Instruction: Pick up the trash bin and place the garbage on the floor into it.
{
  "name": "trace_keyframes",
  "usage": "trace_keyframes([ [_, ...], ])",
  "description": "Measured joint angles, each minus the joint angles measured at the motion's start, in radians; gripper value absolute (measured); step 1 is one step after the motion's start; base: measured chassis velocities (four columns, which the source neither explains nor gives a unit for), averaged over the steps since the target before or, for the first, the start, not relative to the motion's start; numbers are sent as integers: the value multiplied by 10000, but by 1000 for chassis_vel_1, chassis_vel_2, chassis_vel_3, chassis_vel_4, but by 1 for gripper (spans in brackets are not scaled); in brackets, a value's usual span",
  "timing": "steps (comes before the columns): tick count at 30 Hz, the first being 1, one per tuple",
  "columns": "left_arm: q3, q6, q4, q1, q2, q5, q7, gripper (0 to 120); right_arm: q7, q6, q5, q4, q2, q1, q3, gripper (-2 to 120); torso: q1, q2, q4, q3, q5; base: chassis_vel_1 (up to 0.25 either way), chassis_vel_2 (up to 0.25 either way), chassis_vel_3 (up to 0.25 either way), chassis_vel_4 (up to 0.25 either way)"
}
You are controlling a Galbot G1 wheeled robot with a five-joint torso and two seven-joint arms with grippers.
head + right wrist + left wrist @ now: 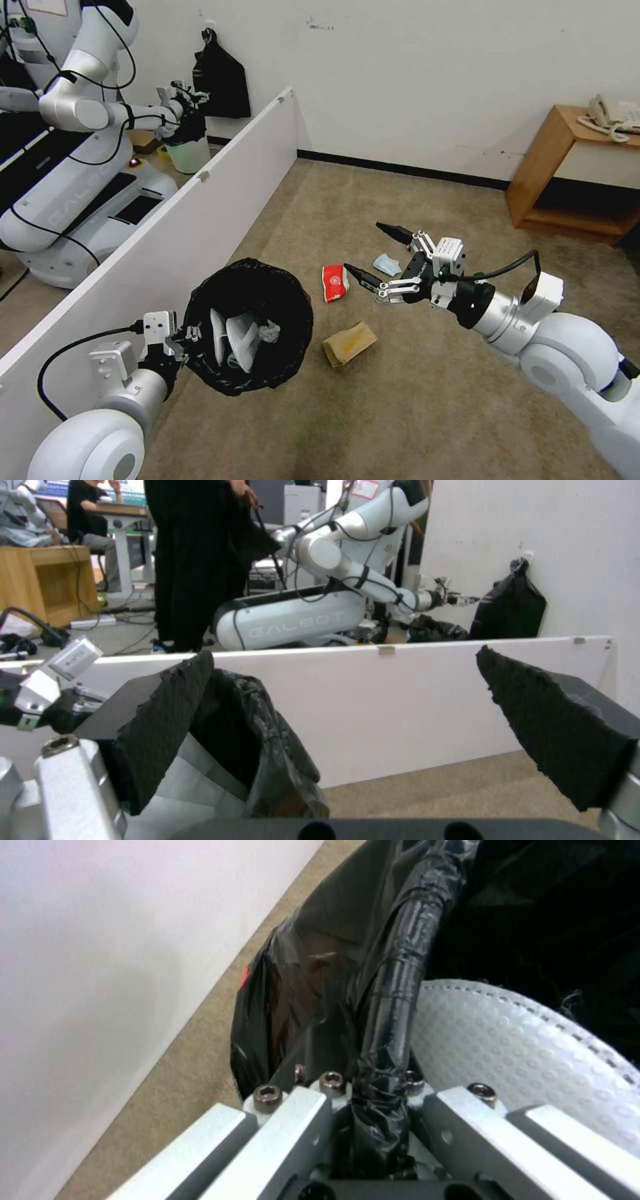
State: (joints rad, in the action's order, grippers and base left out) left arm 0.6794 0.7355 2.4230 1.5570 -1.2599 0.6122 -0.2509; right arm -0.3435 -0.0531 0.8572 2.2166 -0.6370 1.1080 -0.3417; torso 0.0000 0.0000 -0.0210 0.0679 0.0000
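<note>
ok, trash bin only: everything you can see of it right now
The trash bin is a small round bin lined with a crinkly black plastic bag that wraps over its rim and hides most of the wall; a sliver of red shows through in the left wrist view. It is held off the floor beside the white partition, tilted so its mouth faces the head camera. The left gripper is shut on its near rim. Inside lie white slippers and a white wad.

Left end effector (189, 337) fingertips hidden by trash bin (248, 325) liner.
</note>
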Motion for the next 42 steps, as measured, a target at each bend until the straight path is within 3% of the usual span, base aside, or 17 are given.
trace_keyframes([
  [12, 27, 0, -154, -105, 117, 132, 6, 0, -400, -171, 75, -1153, 589, -1053, 821, 100, 0, 0, 2, 1, 0, 0, 0, 0, 0],
  [14, -180, -1, -410, -493, 455, 489, -129, 0, -495, -201, 71, -1616, 999, -1251, 993, 100, 0, 0, 1, 0, 0, 0, 0, 0, 0],
  [19, -380, -1, -671, -762, 795, 786, -189, 0, -539, -212, 26, -2120, 1225, -1410, 1163, 100, 0, 0, -1, 1, 2, 0, 0, 0, 0],
  [29, -502, -1, -1002, -1021, 1276, 1366, -320, 0, -390, -120, -220, -2698, 752, -1420, 1552, 100, 0, 0, 3, 0, 1, 0, 0, 0, 0],
  [42, -876, -1, -1339, -1330, 1317, 1470, -337, 0, -657, -218, -80, -2821, 684, -1476, 1488, 100, 0, 0, -1, -1, -2, -5, 3, 4, -2],
])
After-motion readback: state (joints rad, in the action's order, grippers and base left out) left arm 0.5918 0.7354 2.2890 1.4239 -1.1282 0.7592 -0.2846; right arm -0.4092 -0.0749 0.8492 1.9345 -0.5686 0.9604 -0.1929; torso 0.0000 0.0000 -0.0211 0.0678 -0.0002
